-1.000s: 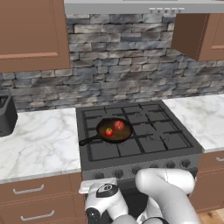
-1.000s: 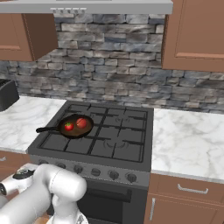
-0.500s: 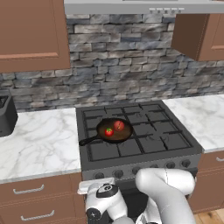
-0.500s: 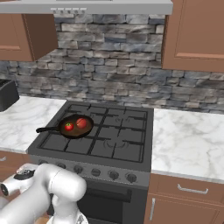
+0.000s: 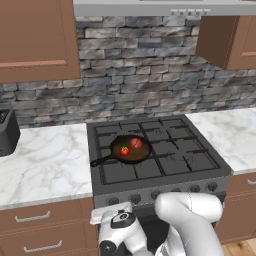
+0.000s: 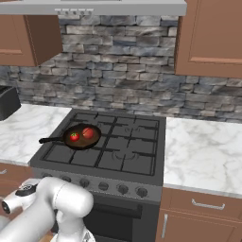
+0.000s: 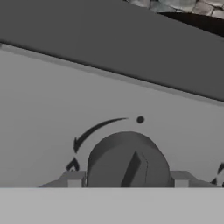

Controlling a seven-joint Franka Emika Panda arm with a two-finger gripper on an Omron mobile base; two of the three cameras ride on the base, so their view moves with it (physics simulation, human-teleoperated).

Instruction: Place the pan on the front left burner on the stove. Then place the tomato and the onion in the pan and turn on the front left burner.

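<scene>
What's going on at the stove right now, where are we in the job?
The pan sits on the front left burner of the stove, with the tomato and the onion inside it. The arm is down at the stove's front panel, and in the hand view the gripper has a finger on each side of a round knob. I can't tell whether the fingers have gripped it. What's left is turning on the burner.

Close view of a round dark stove knob (image 7: 127, 159) on a grey panel (image 7: 43, 109), with one finger tip (image 7: 73, 178) on each side of it.
</scene>
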